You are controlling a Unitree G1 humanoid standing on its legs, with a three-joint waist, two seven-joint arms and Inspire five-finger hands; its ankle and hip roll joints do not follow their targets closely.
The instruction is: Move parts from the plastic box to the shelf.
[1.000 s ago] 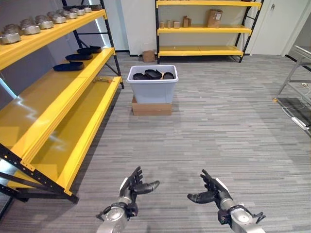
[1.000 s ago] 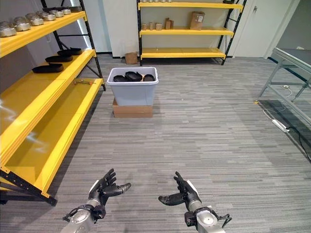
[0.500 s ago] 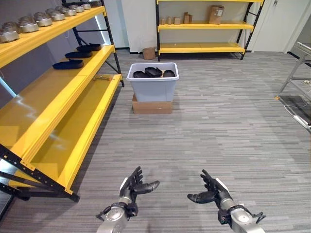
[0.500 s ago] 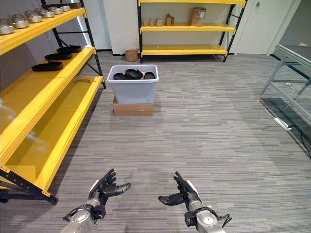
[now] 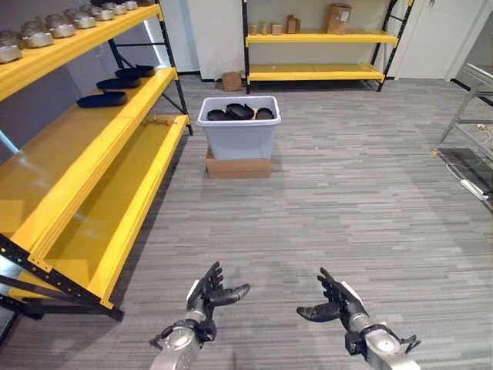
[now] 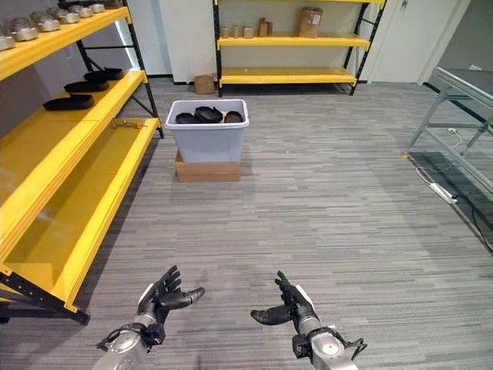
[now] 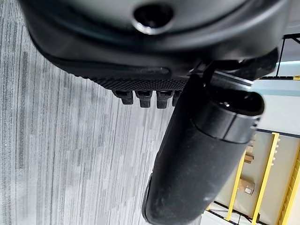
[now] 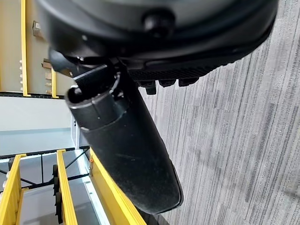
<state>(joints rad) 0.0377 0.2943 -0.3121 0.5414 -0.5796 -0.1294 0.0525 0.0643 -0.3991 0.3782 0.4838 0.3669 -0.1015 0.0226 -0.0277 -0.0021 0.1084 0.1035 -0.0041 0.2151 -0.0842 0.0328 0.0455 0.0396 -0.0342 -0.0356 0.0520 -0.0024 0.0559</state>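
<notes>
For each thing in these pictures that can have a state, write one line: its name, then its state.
plastic box: open-topped, holding dark parts, standing on a cardboard box.
left hand: open, empty.
right hand: open, empty.
yellow shelf: middle level bears three dark parts at its far end.

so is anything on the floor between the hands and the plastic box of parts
Nothing visible. Bare carpet runs from the open left hand and right hand to the plastic box, which sits on a cardboard box beside the yellow shelf.
</notes>
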